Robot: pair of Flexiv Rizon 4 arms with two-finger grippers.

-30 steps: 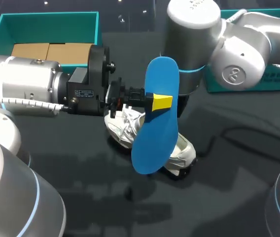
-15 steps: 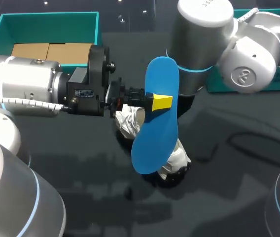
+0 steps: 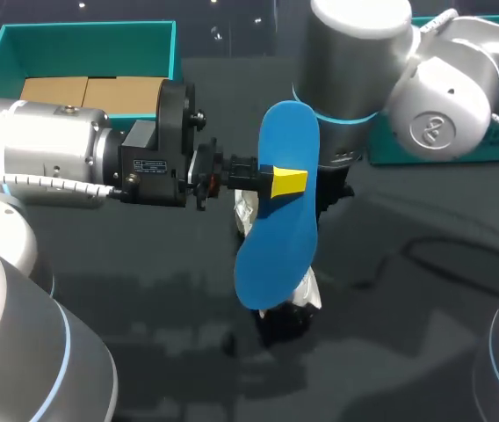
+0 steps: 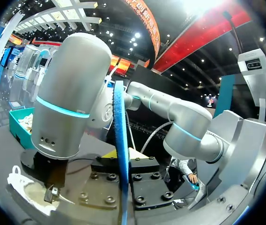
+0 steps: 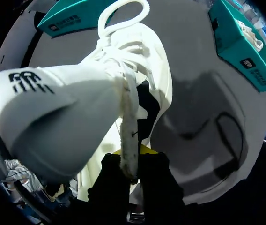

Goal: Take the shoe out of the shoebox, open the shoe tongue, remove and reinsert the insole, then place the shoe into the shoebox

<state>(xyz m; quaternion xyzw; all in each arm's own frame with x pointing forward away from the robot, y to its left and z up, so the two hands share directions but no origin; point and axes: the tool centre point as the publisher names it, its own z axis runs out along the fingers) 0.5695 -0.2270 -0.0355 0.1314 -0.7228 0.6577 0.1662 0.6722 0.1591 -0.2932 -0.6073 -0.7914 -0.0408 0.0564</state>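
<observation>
As L-grpr (image 3: 285, 182) holds insole (image 3: 276, 255) — R-grpr (image 5: 132, 164), shoe (image 5: 53, 112).

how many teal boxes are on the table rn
2. The left box sits at the table's far left with brown cardboard inside. The right box is at the far right, mostly hidden behind the right arm.

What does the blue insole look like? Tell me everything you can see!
The insole is bright blue, thin and flat, foot-shaped with rounded ends, and looks like soft foam. It is out of the shoe, held in the air, standing on end. The left gripper pinches it near its middle, one yellow tip on its face. The white shoe is just behind it.
</observation>
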